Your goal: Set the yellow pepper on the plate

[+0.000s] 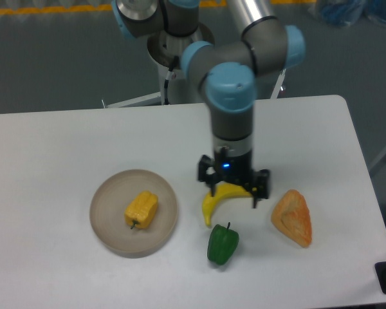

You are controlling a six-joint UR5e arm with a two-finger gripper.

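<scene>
The yellow pepper [141,209] lies on its side in the middle of the round beige plate [107,225] at the table's left. My gripper [235,192] hangs well to the right of the plate, open, with its fingers high above the banana [216,200]. Nothing is held between the fingers. The gripper's body covers the banana's right half.
A green pepper [222,244] stands just below the banana. An orange-yellow triangular wedge [293,217] lies to the right of the gripper. The table's right edge is near the wedge.
</scene>
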